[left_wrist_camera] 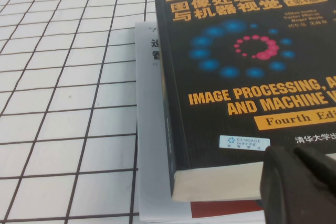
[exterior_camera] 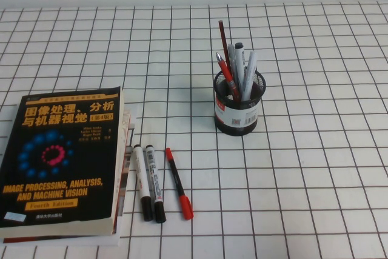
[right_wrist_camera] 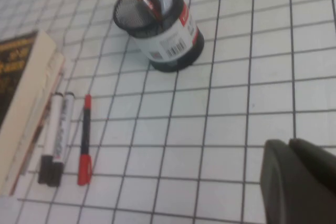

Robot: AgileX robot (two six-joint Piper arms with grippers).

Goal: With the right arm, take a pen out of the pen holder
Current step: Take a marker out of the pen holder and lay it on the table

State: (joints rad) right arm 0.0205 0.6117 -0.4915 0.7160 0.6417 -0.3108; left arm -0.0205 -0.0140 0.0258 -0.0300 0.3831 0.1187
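A: Book at the near left corner of the tabletop. The left gripper hovers over its near edge, fingers closed, empty.
B: Right gripper?
A: Above the near right part, fingers pressed together, empty, well apart from the pen holder.
B: Pens?
A: Standing in the holder, mid-tabletop. Two markers and a red pen lie beside the book.

The pen holder is matt black metal mesh with a glossy paper label. The pens in it and the markers left of it look like smooth plastic. Farther left, the book has a glossy cover and matt paper edges.
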